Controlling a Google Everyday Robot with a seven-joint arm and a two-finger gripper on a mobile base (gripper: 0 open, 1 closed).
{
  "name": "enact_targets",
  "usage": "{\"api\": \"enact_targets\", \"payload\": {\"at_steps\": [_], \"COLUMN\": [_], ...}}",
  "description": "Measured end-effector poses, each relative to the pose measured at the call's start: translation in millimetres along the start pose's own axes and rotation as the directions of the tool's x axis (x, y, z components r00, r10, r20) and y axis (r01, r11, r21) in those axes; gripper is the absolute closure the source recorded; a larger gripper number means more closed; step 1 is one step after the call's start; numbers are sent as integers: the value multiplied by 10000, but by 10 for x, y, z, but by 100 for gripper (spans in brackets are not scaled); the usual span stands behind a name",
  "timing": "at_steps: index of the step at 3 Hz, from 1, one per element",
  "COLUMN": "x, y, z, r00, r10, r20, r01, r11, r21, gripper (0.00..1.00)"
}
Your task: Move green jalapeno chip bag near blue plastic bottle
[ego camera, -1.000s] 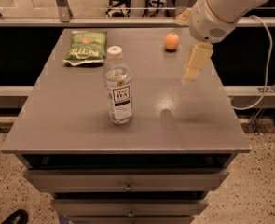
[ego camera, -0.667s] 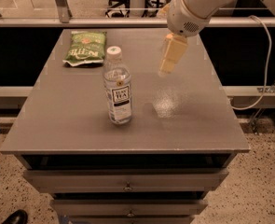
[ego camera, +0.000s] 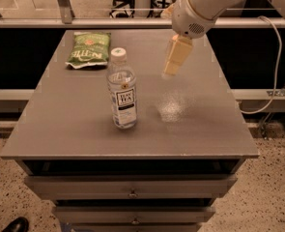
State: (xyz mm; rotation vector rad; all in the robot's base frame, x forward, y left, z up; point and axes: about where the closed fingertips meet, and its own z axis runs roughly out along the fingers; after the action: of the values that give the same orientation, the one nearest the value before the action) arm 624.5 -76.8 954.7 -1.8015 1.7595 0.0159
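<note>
The green jalapeno chip bag (ego camera: 88,49) lies flat at the far left corner of the grey table (ego camera: 74,124). The blue plastic bottle (ego camera: 122,88), clear with a white cap and white label, stands upright left of the table's middle, in front of the bag and apart from it. My gripper (ego camera: 173,65) hangs from the white arm (ego camera: 200,6) above the table's middle, pointing down and to the left. It is to the right of the bottle's cap and well right of the bag. It holds nothing that I can see.
The table is a cabinet with drawers (ego camera: 132,190) under its front edge. A cable (ego camera: 276,57) hangs at the right. A rail (ego camera: 84,22) runs behind the table's far edge. The arm covers the back right of the table.
The arm and gripper have moved left, from over the table's right side to over its middle. The small orange fruit at the back now lies behind the arm. Bag and bottle have not moved.
</note>
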Motion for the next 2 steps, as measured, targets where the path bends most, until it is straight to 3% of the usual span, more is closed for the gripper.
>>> {"api": "enact_targets", "payload": {"at_steps": [1, 2], "x": [-170, -418], "y": [-169, -478], "z": [246, 654], "r00": [9970, 9797], "r10": [-5, 102], "r20": [778, 2003], "r01": [-1, -123], "r11": [10000, 9999], "r21": [84, 97], "gripper": [0, 0]}}
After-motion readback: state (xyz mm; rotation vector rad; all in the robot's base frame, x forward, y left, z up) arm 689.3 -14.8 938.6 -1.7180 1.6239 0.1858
